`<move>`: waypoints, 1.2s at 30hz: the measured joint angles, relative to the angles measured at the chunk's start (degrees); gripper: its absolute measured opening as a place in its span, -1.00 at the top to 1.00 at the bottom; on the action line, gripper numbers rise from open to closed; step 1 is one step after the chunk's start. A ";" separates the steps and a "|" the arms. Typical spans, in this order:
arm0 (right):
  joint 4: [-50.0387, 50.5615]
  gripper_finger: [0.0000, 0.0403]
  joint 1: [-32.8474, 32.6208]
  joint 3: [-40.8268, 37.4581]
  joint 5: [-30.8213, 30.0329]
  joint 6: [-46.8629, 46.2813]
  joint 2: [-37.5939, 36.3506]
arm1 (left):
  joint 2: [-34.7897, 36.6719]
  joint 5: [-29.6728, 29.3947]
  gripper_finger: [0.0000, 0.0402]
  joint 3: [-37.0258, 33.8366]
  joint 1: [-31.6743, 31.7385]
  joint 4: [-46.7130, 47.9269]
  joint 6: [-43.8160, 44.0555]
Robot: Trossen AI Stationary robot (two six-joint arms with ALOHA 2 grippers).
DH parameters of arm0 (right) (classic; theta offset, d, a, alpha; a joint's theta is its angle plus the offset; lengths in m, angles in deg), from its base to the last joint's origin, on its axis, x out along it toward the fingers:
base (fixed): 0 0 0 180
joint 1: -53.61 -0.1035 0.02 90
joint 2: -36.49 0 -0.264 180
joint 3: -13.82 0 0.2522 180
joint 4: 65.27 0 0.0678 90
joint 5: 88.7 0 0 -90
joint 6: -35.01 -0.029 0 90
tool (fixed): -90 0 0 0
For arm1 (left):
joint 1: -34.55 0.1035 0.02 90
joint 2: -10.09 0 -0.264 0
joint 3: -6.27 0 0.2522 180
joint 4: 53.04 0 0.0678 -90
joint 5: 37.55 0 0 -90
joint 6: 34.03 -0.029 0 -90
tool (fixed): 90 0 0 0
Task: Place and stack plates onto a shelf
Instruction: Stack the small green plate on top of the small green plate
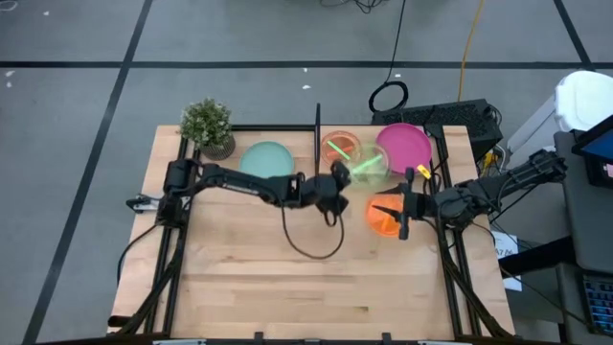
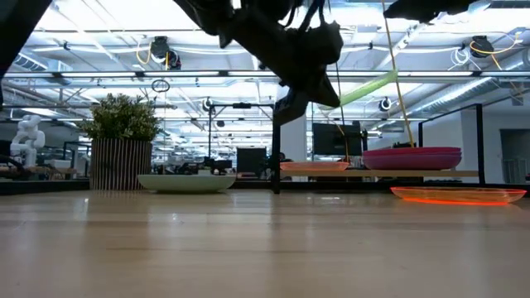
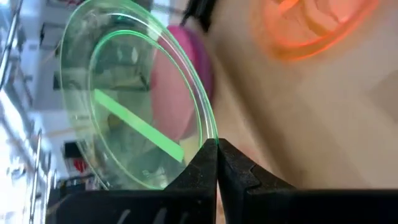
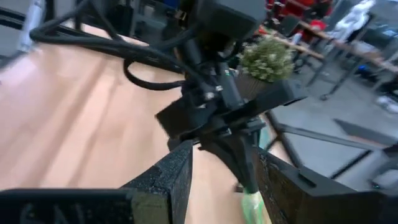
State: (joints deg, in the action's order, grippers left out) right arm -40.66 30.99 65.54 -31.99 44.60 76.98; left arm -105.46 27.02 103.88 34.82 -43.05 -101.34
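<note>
My left gripper [image 3: 216, 149] is shut on a translucent green plate [image 1: 370, 165], held tilted in the air over the shelf's near edge. The shelf [image 2: 356, 174] has its black upright panel [image 1: 317, 134] at the left end. On its board lie a small pinkish plate [image 1: 340, 146] and a magenta plate [image 1: 404, 144]. A pale teal plate [image 1: 265, 158] lies on the table left of the panel. An orange plate [image 1: 383, 213] lies flat on the table near the shelf. My right gripper [image 1: 406, 205] stands open over the orange plate's right rim. My left gripper pinches the green plate's rim [image 3: 208, 138] between its two fingers, coming from the table's left side. The plate [image 2: 364, 87] is lifted clear and stands out tilted beyond the fingers.
A potted plant [image 1: 207, 126] stands at the table's far left corner, behind the teal plate. A loose black cable [image 1: 311, 244] loops over the table's middle. The near half of the tabletop [image 1: 287, 297] is bare wood.
</note>
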 joint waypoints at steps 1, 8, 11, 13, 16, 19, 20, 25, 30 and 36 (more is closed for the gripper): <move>-0.01 0.26 0.01 0.00 -1.06 0.88 0.00 | 0.00 0.70 0.99 0.01 0.92 -0.41 0.75; -2.78 0.26 0.01 -0.04 -7.31 8.09 0.02 | 0.00 2.86 0.99 0.02 5.08 -3.09 10.09; -5.53 0.26 0.01 -0.04 -7.45 11.84 0.00 | 0.00 2.85 0.99 0.04 5.43 -3.59 13.14; -7.11 0.26 0.01 -0.04 -7.43 13.99 0.00 | 0.00 2.69 0.99 0.04 5.67 -3.31 15.27; -8.66 0.26 0.01 -0.04 -7.43 16.16 0.00 | 0.00 2.57 0.99 0.04 6.35 -3.05 18.15; -9.07 0.26 0.01 -0.04 -7.43 16.63 0.00 | -0.02 2.31 0.99 0.04 6.96 -2.04 20.76; -9.13 0.26 0.01 -0.04 -7.43 16.66 0.00 | -0.04 2.30 0.99 0.04 7.08 -1.85 21.71; -9.14 0.26 0.01 -0.04 -7.40 16.65 0.00 | -1.04 2.38 0.99 0.04 7.62 -1.12 24.39; -9.03 0.26 0.01 -0.07 -7.33 16.52 0.00 | -2.87 2.36 0.99 0.02 8.44 -1.95 26.26; -8.90 0.26 0.01 -0.07 -7.24 16.46 0.02 | -4.22 1.21 0.99 0.04 8.77 -2.56 27.00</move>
State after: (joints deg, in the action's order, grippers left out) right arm -49.56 31.00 65.47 -39.23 61.06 77.00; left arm -109.67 28.23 103.92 43.58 -45.61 -74.34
